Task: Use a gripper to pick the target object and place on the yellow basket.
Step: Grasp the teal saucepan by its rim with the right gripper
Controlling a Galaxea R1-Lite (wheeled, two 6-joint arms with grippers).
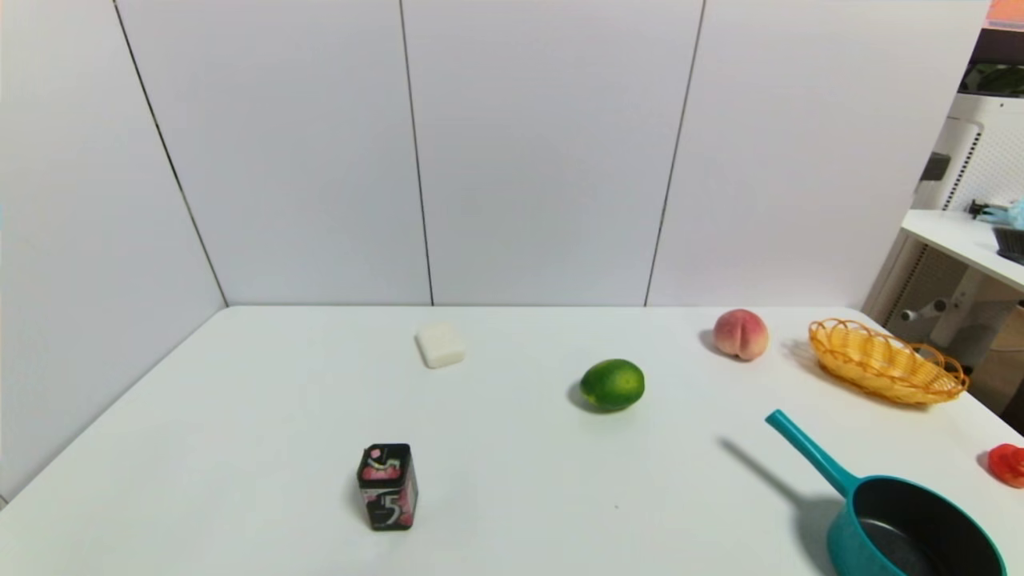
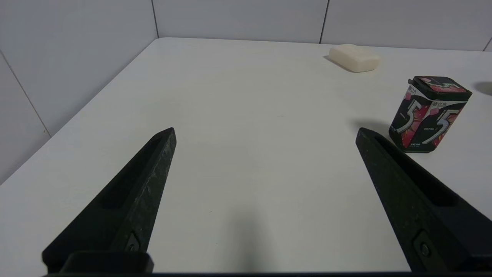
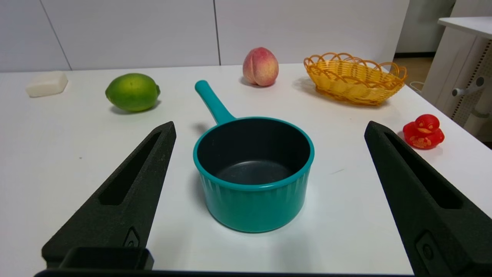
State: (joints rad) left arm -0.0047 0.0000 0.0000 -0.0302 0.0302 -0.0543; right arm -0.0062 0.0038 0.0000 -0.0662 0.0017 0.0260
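Note:
The target object, a teal saucepan (image 1: 912,528) with a dark inside, stands upright at the table's near right, its long handle (image 1: 808,452) pointing toward the far left. In the right wrist view the saucepan (image 3: 253,173) sits just beyond my right gripper (image 3: 269,129), which is open, its fingers wide on either side and touching nothing. The yellow basket (image 1: 884,362) lies at the far right near the table edge, also seen as the basket (image 3: 353,79) in the right wrist view. My left gripper (image 2: 266,132) is open over bare table. Neither arm shows in the head view.
A lime (image 1: 612,385) lies mid-table and a peach (image 1: 741,334) left of the basket. A red toy duck (image 1: 1008,464) sits at the right edge. A gum box (image 1: 387,486) stands near left; a white soap bar (image 1: 440,345) lies farther back. White walls enclose back and left.

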